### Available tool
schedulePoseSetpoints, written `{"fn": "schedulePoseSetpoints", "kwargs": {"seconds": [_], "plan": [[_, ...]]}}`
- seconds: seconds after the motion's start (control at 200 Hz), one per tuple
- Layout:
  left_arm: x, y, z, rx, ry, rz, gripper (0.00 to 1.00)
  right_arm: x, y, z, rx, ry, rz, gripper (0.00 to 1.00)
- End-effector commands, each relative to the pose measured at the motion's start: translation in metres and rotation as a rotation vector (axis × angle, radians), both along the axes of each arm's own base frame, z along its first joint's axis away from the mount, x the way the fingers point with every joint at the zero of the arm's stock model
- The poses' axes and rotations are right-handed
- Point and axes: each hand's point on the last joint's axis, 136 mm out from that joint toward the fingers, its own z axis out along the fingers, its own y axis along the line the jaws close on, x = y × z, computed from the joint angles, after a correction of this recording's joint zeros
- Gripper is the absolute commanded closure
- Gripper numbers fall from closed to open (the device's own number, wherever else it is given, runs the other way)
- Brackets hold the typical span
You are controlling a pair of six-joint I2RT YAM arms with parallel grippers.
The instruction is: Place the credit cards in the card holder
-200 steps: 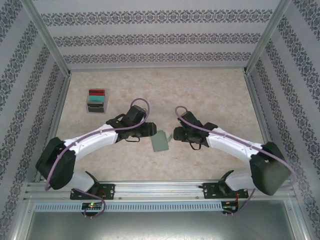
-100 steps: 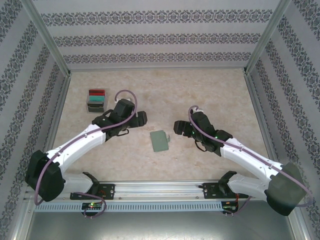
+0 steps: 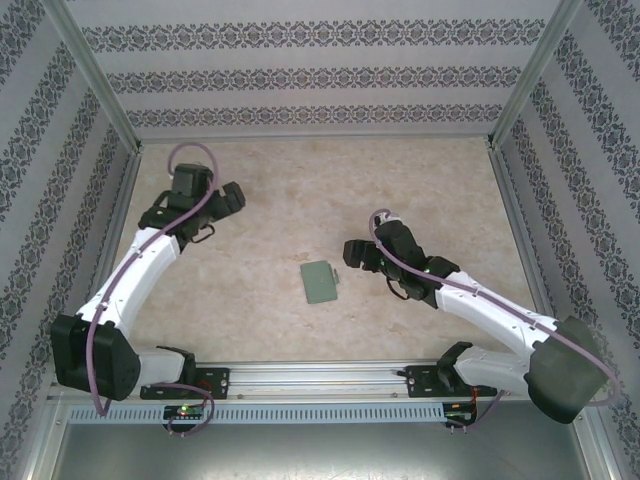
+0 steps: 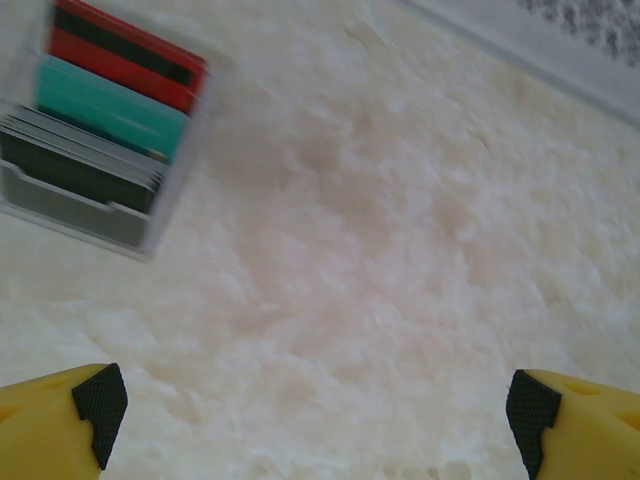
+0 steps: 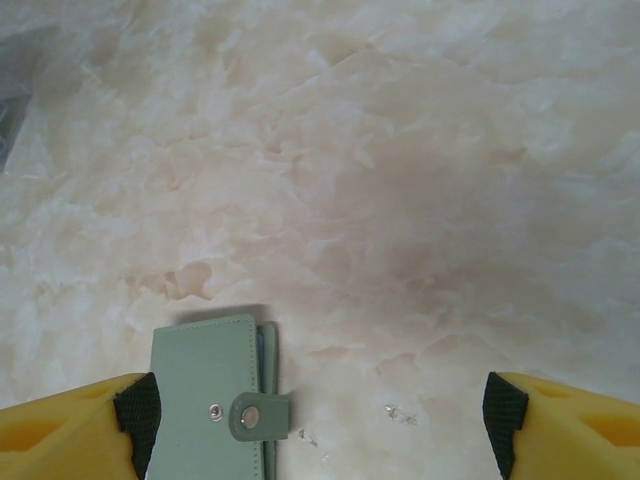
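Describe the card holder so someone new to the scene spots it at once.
On the pale marble-patterned table, look near the middle, slightly towards the near edge. The card holder lies flat there: a small grey-green wallet, closed with a snap tab. The other item, a clear tray, instead holds red, teal and grey cards on edge.

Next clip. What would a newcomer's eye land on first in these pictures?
The closed grey-green card holder lies alone mid-table, just left of the open right gripper. At the far left, the credit cards, red, teal and dark grey, stand in a clear tray near the open left gripper.
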Motion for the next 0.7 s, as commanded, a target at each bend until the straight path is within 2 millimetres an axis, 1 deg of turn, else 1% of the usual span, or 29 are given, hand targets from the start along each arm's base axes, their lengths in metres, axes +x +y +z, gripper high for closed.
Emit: {"fn": "schedulePoseSetpoints", "kwargs": {"seconds": [0.0,0.115,0.205,0.265,0.32,0.38,0.485,0.539,0.694], "plan": [[0.006,0.030,0.009,-0.032,0.014,0.041,0.01,0.007,0.017,0.018,0.056,-0.010,0.059,0.14],[0.023,0.065,0.009,-0.146,0.029,0.109,0.01,0.006,0.031,0.018,0.089,0.025,0.112,0.12],[0.035,0.092,0.011,-0.200,0.029,0.150,0.01,0.005,0.037,0.015,0.104,0.047,0.129,0.11],[0.044,0.108,0.012,-0.235,0.016,0.162,0.01,0.005,0.038,0.013,0.105,0.057,0.134,0.11],[0.054,0.115,0.013,-0.307,-0.006,0.140,0.01,0.005,0.039,0.011,0.102,0.066,0.135,0.11],[0.063,0.127,0.004,-0.342,0.018,0.164,0.01,0.006,0.039,0.009,0.095,0.071,0.137,0.10],[0.077,0.152,-0.013,-0.284,0.044,0.210,0.01,0.007,0.041,0.010,0.093,0.084,0.141,0.10],[0.089,0.158,-0.023,-0.316,0.052,0.208,0.01,0.006,0.042,0.011,0.094,0.090,0.146,0.10],[0.117,0.163,-0.053,-0.486,0.048,0.165,0.01,0.004,0.040,0.009,0.093,0.102,0.140,0.10]]}}
